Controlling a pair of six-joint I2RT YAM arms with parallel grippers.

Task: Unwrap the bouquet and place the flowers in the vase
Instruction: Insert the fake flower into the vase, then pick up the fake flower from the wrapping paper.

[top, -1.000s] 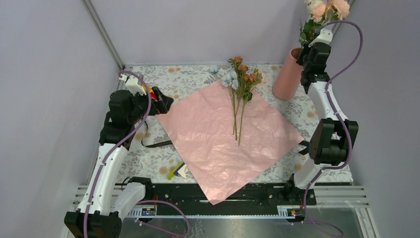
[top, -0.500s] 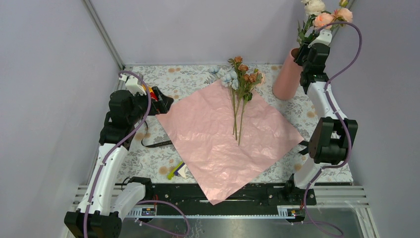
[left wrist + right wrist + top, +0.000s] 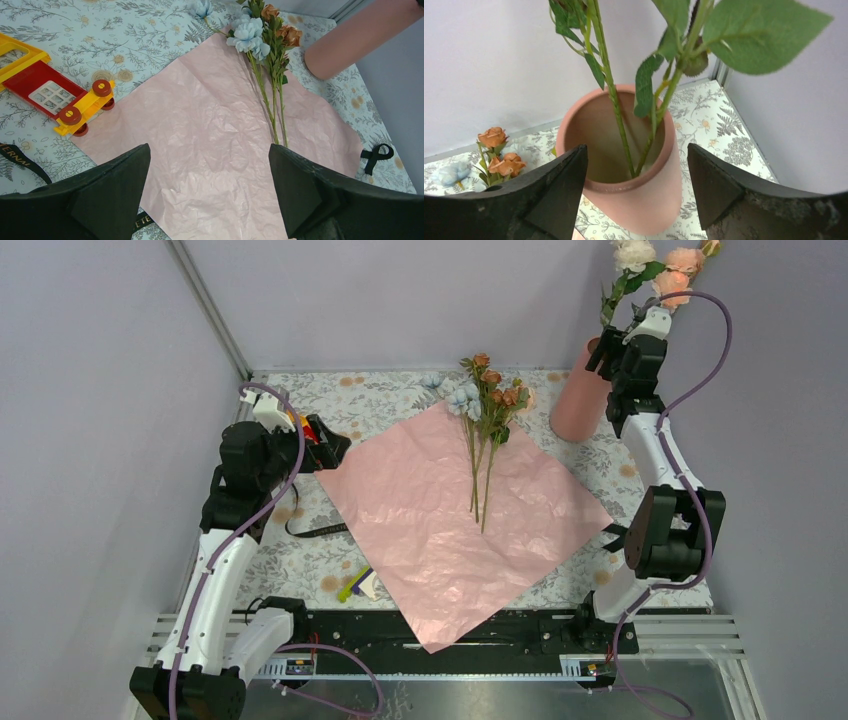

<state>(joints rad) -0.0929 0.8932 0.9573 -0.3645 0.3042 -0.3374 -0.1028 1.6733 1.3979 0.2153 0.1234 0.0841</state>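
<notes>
Salmon vase (image 3: 639,210): stood upright, leafy stems (image 3: 616,110) contained.
Loose flowers (image 3: 488,405): laid on paper (image 3: 430,540), blooms pointed far.
Left gripper (image 3: 209,147), right gripper (image 3: 636,150): fingers parted.

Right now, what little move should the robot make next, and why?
Probably back the right pincer away from the tall salmon-pink vase: it is open, the green-stemmed flowers already stand inside, and more blooms wait on the crinkled pink paper.

Matt smooth vase (image 3: 634,200), crinkled pink paper sheet (image 3: 200,150), glossy plastic toy (image 3: 31,79)
</notes>
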